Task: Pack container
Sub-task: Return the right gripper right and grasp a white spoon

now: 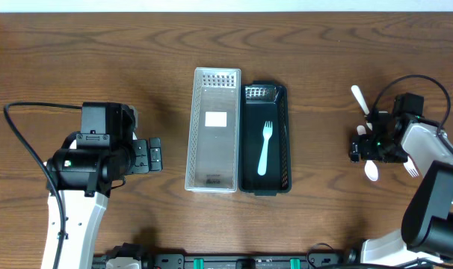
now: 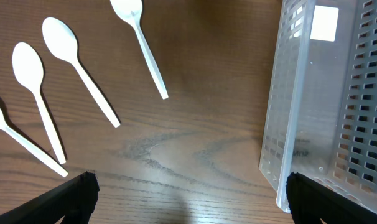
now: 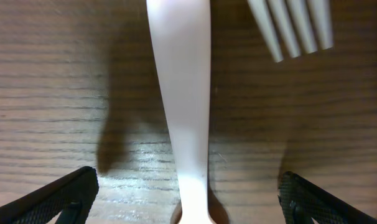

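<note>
A clear perforated container (image 1: 213, 131) lies mid-table, with a black container (image 1: 265, 179) against its right side holding a pale fork (image 1: 264, 148). My left gripper (image 1: 155, 155) is open just left of the clear container (image 2: 325, 93), nothing between its fingers. Several white spoons (image 2: 76, 62) lie on the wood ahead of it in the left wrist view. At the far right my right gripper (image 1: 365, 146) is open and low over the table. A white utensil handle (image 3: 182, 93) runs between its spread fingers, untouched. Fork tines (image 3: 297, 28) lie beside that handle.
Near the right gripper lie a white spoon (image 1: 371, 170), another white utensil (image 1: 359, 99) and a white fork (image 1: 411, 168). The left arm's body (image 1: 92, 161) hides the spoons from overhead. A black cable (image 1: 28, 142) loops at the left.
</note>
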Controlling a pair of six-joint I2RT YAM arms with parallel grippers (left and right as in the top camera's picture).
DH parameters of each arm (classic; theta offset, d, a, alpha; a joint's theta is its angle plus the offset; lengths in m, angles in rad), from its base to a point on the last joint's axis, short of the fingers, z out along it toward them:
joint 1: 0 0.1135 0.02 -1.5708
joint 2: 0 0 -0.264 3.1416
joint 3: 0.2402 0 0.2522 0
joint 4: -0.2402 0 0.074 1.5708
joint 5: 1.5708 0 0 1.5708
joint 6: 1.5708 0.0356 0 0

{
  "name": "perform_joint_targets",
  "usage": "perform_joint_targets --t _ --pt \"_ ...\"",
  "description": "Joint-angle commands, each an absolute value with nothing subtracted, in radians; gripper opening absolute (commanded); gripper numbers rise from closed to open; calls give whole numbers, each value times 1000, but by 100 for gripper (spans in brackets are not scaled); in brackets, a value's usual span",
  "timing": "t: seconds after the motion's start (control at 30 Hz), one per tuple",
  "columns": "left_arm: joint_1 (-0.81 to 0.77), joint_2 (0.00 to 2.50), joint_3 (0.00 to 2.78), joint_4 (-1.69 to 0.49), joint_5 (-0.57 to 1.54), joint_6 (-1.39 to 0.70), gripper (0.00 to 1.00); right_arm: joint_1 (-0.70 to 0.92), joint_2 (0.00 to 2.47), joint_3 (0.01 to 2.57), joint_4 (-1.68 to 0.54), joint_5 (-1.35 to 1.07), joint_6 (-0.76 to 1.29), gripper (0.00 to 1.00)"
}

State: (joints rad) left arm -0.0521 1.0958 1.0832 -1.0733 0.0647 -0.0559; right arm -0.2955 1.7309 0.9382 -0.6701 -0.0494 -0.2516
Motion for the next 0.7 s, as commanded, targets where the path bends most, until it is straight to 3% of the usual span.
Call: perform_joint_targets --t 0.0,0.27,0.53,0.67 --pt "-46 1090 1095 -1076 64 -65 98 -300 1780 927 -669 -57 -262 95" --pt "-46 1090 1095 -1076 64 -65 98 -300 1800 927 -669 -57 -255 89" --pt "-46 1090 1095 -1076 64 -65 98 -300 1799 928 -663 -57 -221 45" --pt "-46 1090 1095 -1076 64 -65 98 -300 1799 928 -661 -58 -216 37"
